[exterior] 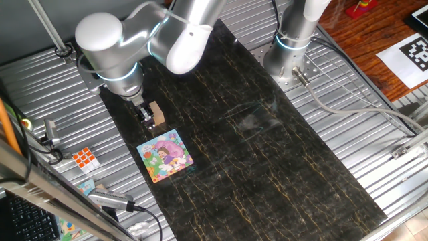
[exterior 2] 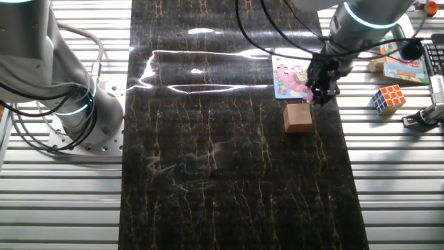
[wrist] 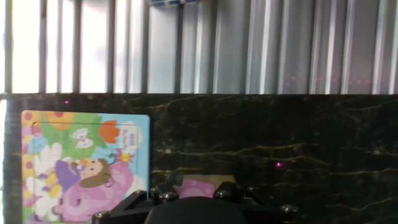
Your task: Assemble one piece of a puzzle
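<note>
1. The bench (exterior: 267, 154) carries a dark marble-patterned mat between ribbed metal panels.
2. The puzzle (exterior: 165, 155), a flat square cartoon board, lies left of centre in one fixed view.
3. A tan wooden block (exterior 2: 298, 117) sits just beside the puzzle.
4. The hand (exterior 2: 321, 94) hangs over the block, pinching the piece (wrist: 201, 188), a small flat pink shape at the bottom centre of the hand view.

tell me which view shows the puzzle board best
The hand view: the puzzle board fills the lower left, its cartoon picture plain. One fixed view shows it whole but small; in the other fixed view the arm partly hides it.
</note>
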Action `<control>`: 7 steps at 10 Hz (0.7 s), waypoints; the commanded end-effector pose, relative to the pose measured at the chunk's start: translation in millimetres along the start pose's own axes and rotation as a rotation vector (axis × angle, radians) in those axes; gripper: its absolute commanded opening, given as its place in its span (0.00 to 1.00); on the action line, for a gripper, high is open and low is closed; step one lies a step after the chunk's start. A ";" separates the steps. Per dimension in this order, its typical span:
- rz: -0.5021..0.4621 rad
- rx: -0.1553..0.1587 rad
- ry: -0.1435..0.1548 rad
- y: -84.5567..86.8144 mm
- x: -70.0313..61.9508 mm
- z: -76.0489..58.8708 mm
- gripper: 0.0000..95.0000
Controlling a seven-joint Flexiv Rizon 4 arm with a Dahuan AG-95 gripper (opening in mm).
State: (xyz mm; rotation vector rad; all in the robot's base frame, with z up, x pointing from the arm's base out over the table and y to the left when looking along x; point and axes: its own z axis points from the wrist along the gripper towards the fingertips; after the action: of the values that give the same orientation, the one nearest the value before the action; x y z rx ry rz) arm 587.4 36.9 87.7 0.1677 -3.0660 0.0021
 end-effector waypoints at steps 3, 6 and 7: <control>-0.001 0.004 -0.001 3.9 -0.6 2.5 0.40; -0.009 0.010 0.000 3.6 -0.8 3.0 0.40; -0.016 0.017 0.001 3.6 -0.8 3.0 0.40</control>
State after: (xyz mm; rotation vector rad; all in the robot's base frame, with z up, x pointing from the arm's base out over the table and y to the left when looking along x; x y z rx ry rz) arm 587.5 41.2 84.9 0.1916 -3.0629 0.0328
